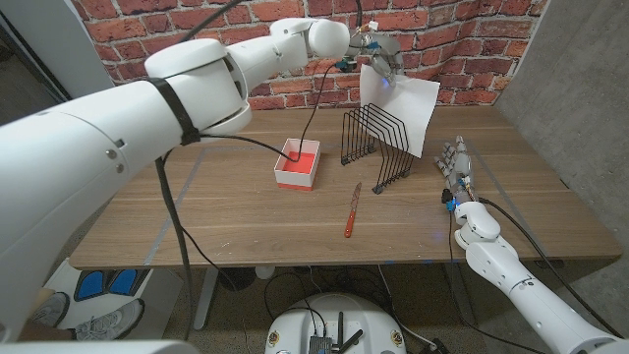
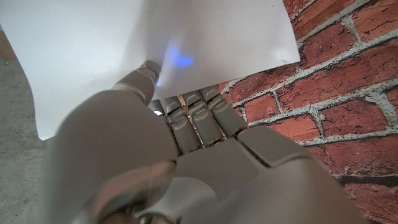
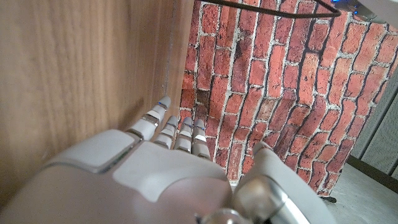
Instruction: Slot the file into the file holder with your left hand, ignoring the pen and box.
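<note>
Left arm reaches across the table (image 1: 197,211) to its far side, and the left hand (image 1: 376,51) is raised above the black wire file holder (image 1: 377,145). It pinches the white file (image 1: 405,106) by its upper edge; in the left wrist view the fingers (image 2: 189,115) lie pressed together behind the sheet with the thumb on its near face, hand (image 2: 186,168) below the file (image 2: 124,50). The file hangs tilted in the air, its lower part over and just behind the right end of the holder; whether its lower edge touches the wires, cannot tell. The holder stands upright at the far centre of the table, close to the brick wall (image 1: 177,29). Left of it, well apart, sits the red box (image 1: 298,164) with white sides, open on top. Near side of the holder, apart from it, the red pen (image 1: 352,211) lies on the wood, pointing roughly far to near. Right hand (image 1: 456,169) waits at the right side of the table, well apart from the holder, holding nothing; in the right wrist view the hand (image 3: 161,174) has its fingers (image 3: 177,134) straight and close together beside the table surface, thumb apart.
</note>
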`<action>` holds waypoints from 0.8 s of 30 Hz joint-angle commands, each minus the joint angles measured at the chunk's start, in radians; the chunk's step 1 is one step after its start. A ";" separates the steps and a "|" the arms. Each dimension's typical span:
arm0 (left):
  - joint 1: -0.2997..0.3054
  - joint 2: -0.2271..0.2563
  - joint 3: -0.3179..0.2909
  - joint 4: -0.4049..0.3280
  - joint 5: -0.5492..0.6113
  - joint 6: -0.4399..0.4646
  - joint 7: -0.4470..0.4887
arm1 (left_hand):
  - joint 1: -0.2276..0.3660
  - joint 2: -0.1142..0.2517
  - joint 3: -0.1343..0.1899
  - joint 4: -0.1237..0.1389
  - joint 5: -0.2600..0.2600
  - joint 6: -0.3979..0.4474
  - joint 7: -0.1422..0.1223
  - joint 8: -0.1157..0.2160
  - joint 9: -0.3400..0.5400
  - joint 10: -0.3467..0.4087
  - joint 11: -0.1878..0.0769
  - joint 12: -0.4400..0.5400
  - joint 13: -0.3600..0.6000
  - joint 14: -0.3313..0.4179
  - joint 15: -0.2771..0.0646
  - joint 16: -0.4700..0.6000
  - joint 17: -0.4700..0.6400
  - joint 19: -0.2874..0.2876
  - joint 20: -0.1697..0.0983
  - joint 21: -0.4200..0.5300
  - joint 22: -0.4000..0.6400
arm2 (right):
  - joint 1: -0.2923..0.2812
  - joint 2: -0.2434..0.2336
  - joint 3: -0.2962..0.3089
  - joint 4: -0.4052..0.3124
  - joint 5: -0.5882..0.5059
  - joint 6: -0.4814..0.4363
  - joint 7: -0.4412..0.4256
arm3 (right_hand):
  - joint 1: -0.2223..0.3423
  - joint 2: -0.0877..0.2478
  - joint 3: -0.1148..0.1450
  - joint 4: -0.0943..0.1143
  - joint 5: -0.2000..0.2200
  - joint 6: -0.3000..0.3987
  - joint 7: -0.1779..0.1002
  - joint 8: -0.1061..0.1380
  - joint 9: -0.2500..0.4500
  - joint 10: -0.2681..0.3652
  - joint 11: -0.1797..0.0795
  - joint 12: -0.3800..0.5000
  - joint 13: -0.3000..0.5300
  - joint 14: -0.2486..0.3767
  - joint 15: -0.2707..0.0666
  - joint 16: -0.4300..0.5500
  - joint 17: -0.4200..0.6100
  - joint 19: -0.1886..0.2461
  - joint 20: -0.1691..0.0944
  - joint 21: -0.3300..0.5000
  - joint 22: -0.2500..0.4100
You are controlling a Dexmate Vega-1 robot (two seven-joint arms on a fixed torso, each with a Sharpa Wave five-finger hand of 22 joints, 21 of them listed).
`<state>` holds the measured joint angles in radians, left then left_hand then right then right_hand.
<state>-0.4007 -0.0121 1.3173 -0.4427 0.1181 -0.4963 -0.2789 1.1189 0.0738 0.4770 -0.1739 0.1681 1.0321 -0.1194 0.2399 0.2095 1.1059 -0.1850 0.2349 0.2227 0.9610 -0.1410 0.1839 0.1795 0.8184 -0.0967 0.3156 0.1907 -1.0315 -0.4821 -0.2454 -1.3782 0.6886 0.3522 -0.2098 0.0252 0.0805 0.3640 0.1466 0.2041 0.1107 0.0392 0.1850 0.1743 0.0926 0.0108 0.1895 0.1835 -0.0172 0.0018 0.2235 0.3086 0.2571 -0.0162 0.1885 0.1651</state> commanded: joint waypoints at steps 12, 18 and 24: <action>-0.005 -0.026 0.022 0.000 0.016 0.037 0.004 | 0.013 0.005 -0.007 0.001 0.006 0.009 -0.002 -0.001 0.000 0.030 -0.031 0.000 0.004 0.008 -0.099 0.001 0.001 0.002 -0.098 0.003 0.002 | 0.003 0.009 0.002 0.015 0.005 0.011 0.004 | -0.006 0.051 0.004 0.007 0.009 0.011 0.000 0.002 0.002 0.012 0.000 0.003 0.004 0.003 -0.003 0.002 0.005 0.005 0.005 0.001 0.004; -0.008 -0.024 0.025 0.000 0.019 0.025 0.004 | 0.012 0.007 -0.008 0.003 0.007 0.010 0.000 -0.001 0.000 0.028 -0.031 -0.001 0.004 0.007 -0.099 0.000 0.000 0.002 -0.098 0.003 0.001 | 0.005 0.009 0.002 0.021 0.005 0.013 0.007 | -0.006 0.051 0.004 0.007 0.009 0.012 -0.001 0.003 0.002 0.011 0.000 0.003 0.004 0.003 -0.003 0.002 0.005 0.004 0.005 0.001 0.004; -0.008 -0.025 0.024 0.000 0.020 0.015 -0.002 | 0.012 0.008 -0.009 0.003 0.007 0.010 -0.001 -0.002 0.000 0.027 -0.031 -0.001 0.004 0.007 -0.099 0.000 0.000 0.002 -0.098 0.003 0.001 | 0.007 0.010 0.002 0.025 0.007 0.015 0.010 | -0.006 0.051 0.004 0.007 0.009 0.012 -0.001 0.003 0.002 0.014 0.001 0.003 0.004 0.004 -0.003 0.002 0.005 0.004 0.005 0.001 0.004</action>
<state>-0.4058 -0.0346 1.3378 -0.4428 0.1335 -0.4676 -0.2758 1.1244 0.0793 0.4728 -0.1698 0.1681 1.0321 -0.1194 0.2399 0.2094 1.1064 -0.1856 0.2264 0.2284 0.9610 -0.1411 0.1839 0.1766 0.8184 -0.0967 0.3156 0.1908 -1.0276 -0.4742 -0.2435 -1.3609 0.6929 0.3612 -0.2051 0.0252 0.0805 0.3644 0.1470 0.2041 0.1139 0.0360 0.1850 0.1743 0.0926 0.0108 0.1895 0.1835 -0.0172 0.0019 0.2234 0.3086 0.2571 -0.0162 0.1885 0.1650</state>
